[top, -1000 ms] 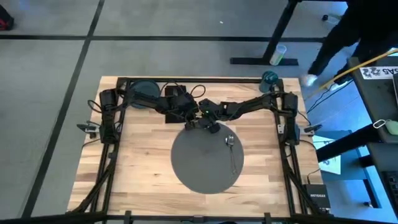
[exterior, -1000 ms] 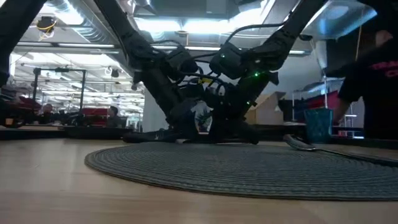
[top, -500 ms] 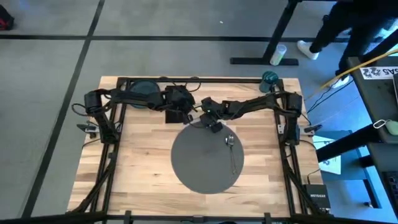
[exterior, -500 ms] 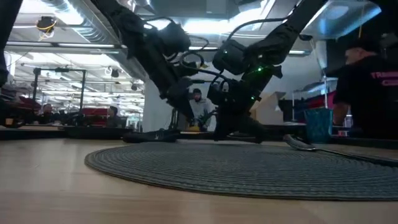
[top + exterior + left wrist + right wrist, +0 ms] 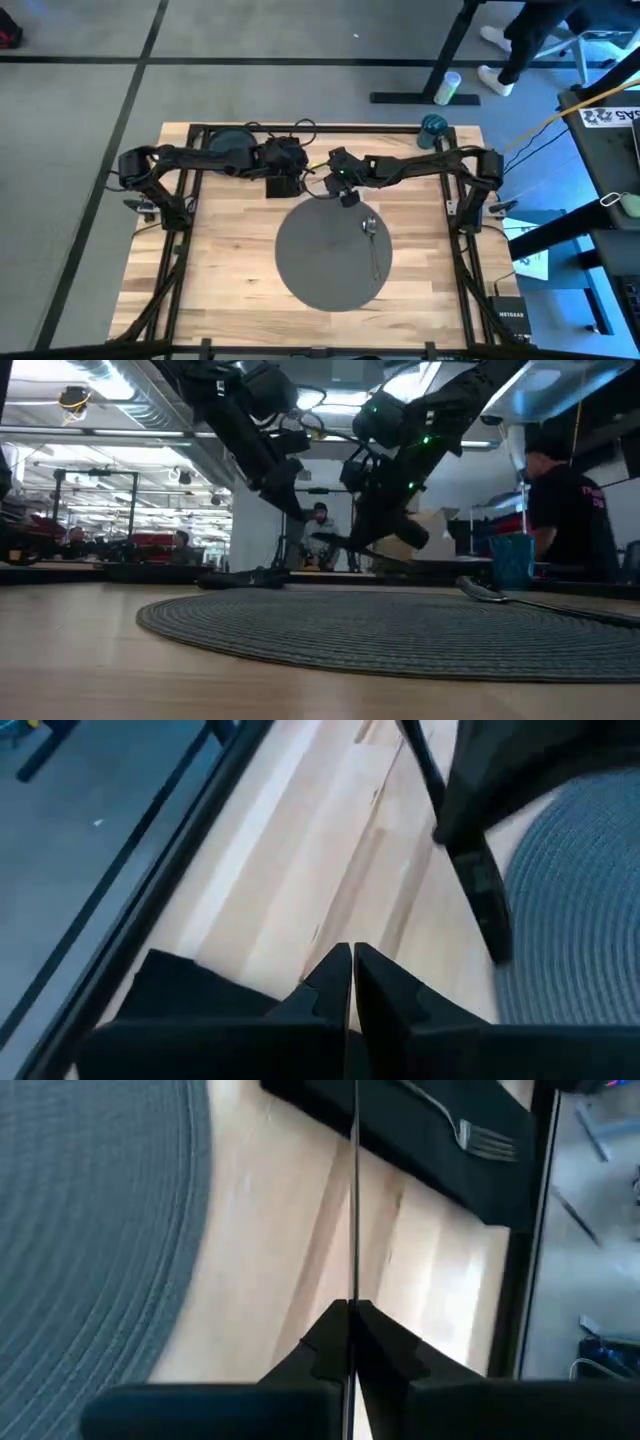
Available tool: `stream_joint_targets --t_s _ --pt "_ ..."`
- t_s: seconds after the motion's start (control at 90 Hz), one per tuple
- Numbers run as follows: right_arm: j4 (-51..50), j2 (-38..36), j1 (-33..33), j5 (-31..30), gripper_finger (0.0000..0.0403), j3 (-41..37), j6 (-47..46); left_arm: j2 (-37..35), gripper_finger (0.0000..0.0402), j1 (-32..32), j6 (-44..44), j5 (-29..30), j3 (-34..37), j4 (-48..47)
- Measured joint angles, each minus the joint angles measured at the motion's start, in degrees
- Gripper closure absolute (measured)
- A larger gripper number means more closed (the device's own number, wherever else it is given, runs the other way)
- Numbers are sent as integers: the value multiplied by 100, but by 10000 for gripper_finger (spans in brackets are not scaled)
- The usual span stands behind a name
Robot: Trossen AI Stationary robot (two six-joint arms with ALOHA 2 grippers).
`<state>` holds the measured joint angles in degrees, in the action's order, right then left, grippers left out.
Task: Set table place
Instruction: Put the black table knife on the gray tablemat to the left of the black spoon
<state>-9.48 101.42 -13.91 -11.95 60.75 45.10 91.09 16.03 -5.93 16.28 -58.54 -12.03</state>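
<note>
The round dark-grey placemat (image 5: 330,255) lies flat on the wooden table (image 5: 230,260), with a spoon (image 5: 372,238) on its right half. A black napkin (image 5: 281,186) lies past the placemat's far left rim and carries a fork (image 5: 478,1138). My right gripper (image 5: 345,190) hangs over the placemat's far rim, shut on a thin knife (image 5: 352,1200) that shows edge-on. My left gripper (image 5: 292,170) hovers above the napkin, shut (image 5: 352,982) and holding nothing. My right gripper pinches the knife (image 5: 352,1295) near its middle between its two fingers, flat sides against the pads. The knife runs crosswise to the fingers, sticking out on both sides. In the low view it hangs clear of the table (image 5: 350,544), sloping slightly.
A dark blue-grey plate (image 5: 232,143) sits at the far left by the frame rail. A teal cup (image 5: 433,125) stands at the far right corner. A person (image 5: 565,510) is beyond the table's right side. The near half of the tabletop is bare wood around the placemat.
Both grippers have risen from the table by the placemat's far rim. My right gripper has lifted the knife clear of the table. My left gripper has lifted, over the napkin.
</note>
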Motion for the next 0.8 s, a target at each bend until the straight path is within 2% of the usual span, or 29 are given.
stream_joint_targets --t_s 0.178,0.578,0.8 --pt "-588 -330 0 -259 403 2 -30 -144 402 -95 159 139 0 -120" --pt "-1627 -1352 13 -270 403 0 -756 -371 402 -334 279 692 -4 -304" --pt "-1767 -1775 220 -312 403 -5 -756 -603 402 -516 264 796 -4 -214"
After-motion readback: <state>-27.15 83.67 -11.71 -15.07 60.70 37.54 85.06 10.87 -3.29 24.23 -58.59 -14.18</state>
